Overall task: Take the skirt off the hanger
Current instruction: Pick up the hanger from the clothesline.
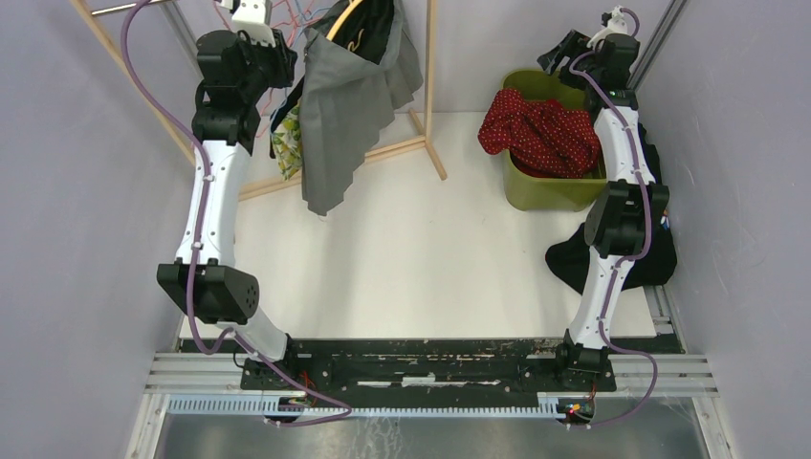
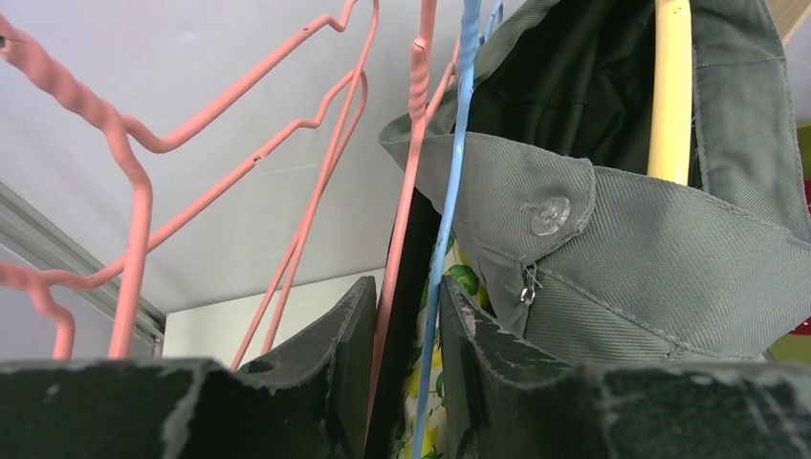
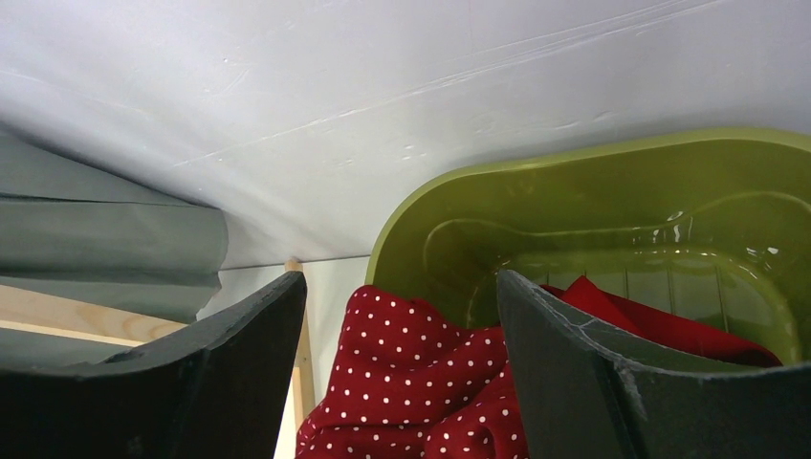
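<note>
Left fingers [image 2: 335,382] sit close around hanger wires [image 2: 418,96], maybe pinching, I cannot tell; right fingers [image 3: 239,382] gape, holding nothing. Grey skirt [image 1: 344,105] on the yellow hanger [image 2: 671,86] looks soft, floppy; grab its waistband [image 2: 497,191]

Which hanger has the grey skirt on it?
The yellow hanger: it runs up inside the skirt's waistband. The pink hangers and the blue hanger sit outside the skirt, to its left.

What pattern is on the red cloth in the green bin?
The red cloth has small white polka dots, clearest in the right wrist view.
</note>
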### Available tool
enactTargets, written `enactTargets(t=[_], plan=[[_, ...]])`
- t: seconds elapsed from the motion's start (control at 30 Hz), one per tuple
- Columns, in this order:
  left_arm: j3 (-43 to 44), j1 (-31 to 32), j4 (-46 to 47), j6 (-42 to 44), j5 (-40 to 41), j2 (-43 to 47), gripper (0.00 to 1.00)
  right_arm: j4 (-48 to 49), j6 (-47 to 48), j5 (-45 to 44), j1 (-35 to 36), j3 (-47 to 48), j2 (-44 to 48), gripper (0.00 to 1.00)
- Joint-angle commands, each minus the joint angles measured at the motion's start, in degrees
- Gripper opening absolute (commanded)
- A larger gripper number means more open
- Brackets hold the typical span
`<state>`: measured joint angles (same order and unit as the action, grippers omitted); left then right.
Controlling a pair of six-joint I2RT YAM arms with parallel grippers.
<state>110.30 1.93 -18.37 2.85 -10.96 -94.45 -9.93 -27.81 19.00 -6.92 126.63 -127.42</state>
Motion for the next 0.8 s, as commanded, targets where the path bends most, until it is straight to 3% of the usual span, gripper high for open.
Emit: enactTargets(t=[0.0,0.4,0.77], plan=[[-0.19,-0.42,2.85,0.86,-1.75,3.45,0.38,2.91,-0.27,-0.24,-0.2,1.08,2.92,0.79],[-1.61,-0.44,3.25,-0.18,-4.05,6.21,0.47,2.55,0.3,-0.02,0.33,1.08,3.38,0.79],[-2.5,-0.51,2.81,1.89,-2.14,4.64,0.47,2.24,0.74,-0.09,0.52,1.07,3.38,0.79]])
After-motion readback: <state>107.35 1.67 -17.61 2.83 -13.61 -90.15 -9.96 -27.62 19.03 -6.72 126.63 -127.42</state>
